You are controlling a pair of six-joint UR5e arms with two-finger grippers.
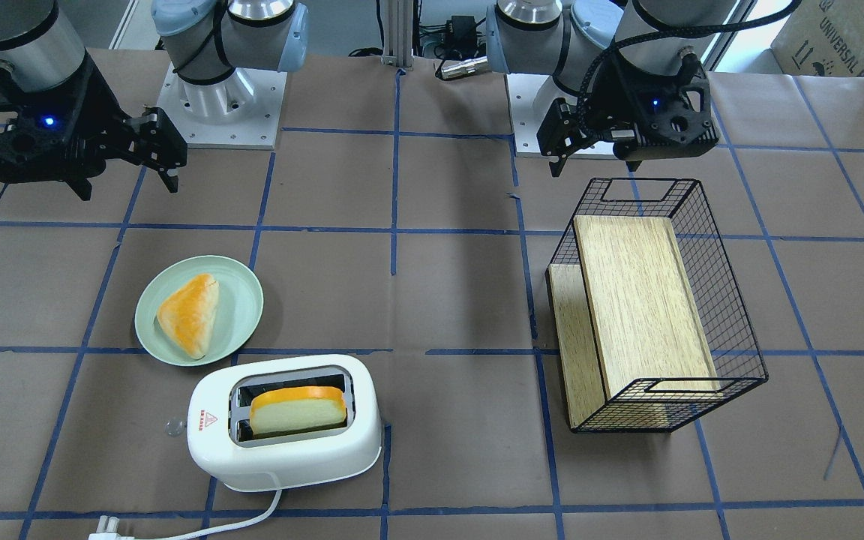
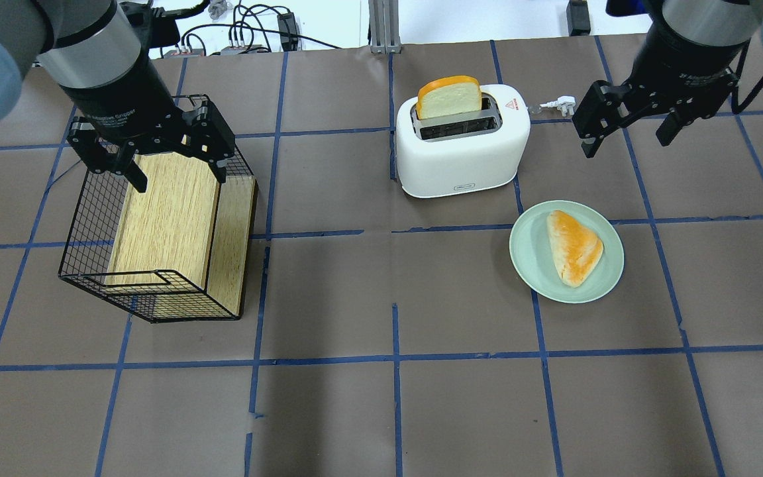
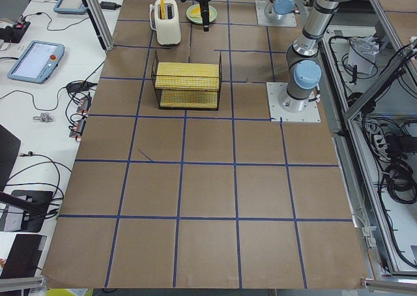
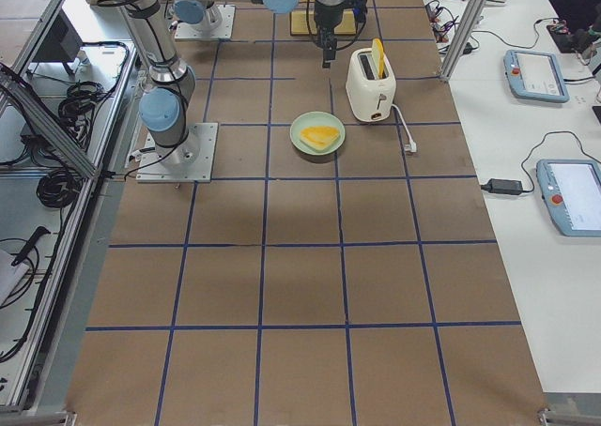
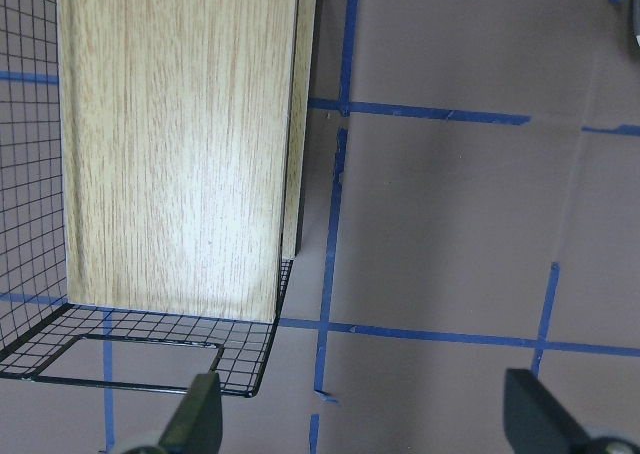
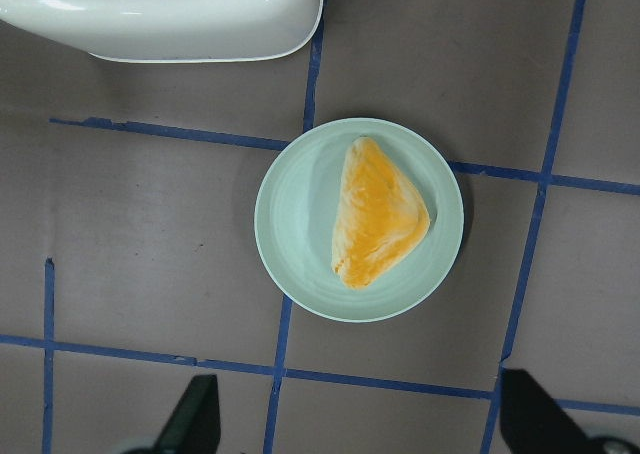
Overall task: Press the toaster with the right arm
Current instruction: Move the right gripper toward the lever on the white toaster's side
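Note:
The white toaster (image 1: 282, 457) stands at the table's far side from the robot, with a bread slice (image 1: 298, 410) sticking up out of one slot. Its clear lever knob (image 1: 174, 427) is at the end with the red triangle sticker. It also shows in the overhead view (image 2: 461, 159) and at the top of the right wrist view (image 6: 160, 14). My right gripper (image 2: 625, 142) is open and empty, hovering to the right of the toaster, apart from it and above the table (image 1: 130, 184). My left gripper (image 2: 179, 175) is open and empty over the wire basket (image 2: 83, 218).
A pale green plate (image 2: 530, 252) with a triangular bread piece (image 2: 575, 247) lies just near-right of the toaster, below my right gripper (image 6: 365, 419). The toaster's white cord and plug (image 1: 113, 527) lie by the far table edge. The tipped basket holds a wooden board (image 1: 642, 300).

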